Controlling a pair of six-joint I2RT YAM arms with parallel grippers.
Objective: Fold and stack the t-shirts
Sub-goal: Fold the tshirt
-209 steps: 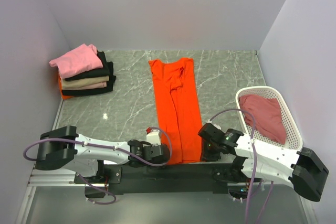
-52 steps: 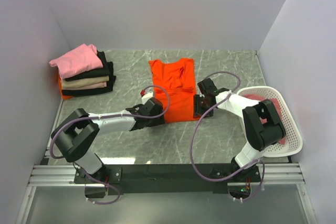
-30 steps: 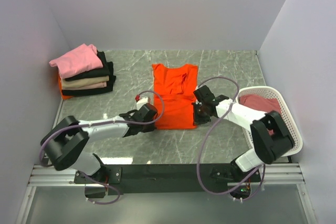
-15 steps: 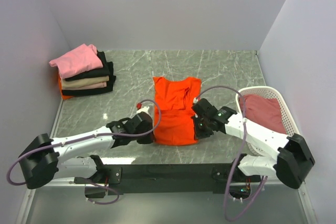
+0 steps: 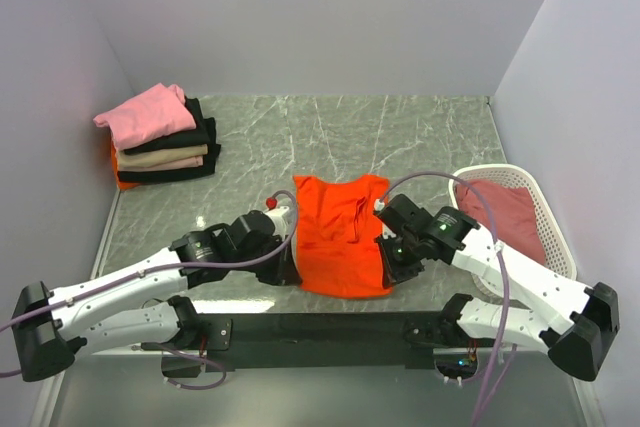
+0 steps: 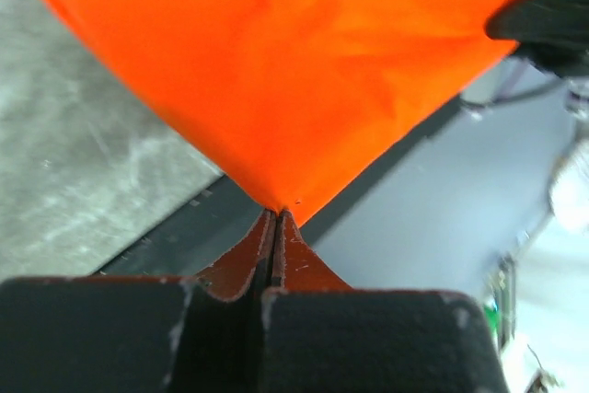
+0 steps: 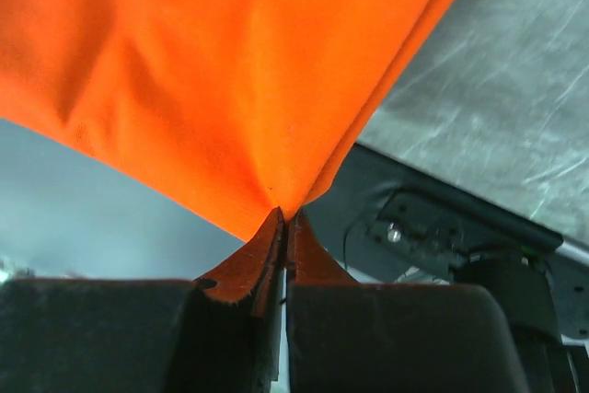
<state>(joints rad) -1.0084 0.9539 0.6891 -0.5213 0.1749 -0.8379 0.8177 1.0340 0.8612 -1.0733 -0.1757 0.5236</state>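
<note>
Orange t-shirt [image 5: 338, 242]: bright, a short and roughly square panel at the near middle of the tabletop [image 5: 420, 137], between the two tools. Far end flat on the grey marble-patterned surface, near edge lifted, stopping just short of the tabletop's front edge.
Left tool [image 6: 276, 219]: clamped tight on the near left corner of the orange t-shirt, cloth fanning up and away from the fingertips.
Right tool [image 7: 284, 217]: clamped tight on the near right corner of the same shirt, cloth drawn to a point between the jaws.
Arms: both low over the near edge, angled inward toward the shirt, one on each side.
Folded stack [image 5: 165, 147]: far left corner of the tabletop, well apart from the orange t-shirt. Pink shirt [image 5: 145, 115] on top, black and beige layers beneath, a sliver of orange at the bottom left.
Basket [image 5: 562, 252]: white plastic lattice, at the right edge of the tabletop, just beside the right arm.
Rose-red shirt [image 5: 505, 215]: crumpled and unfolded, inside the basket.
</note>
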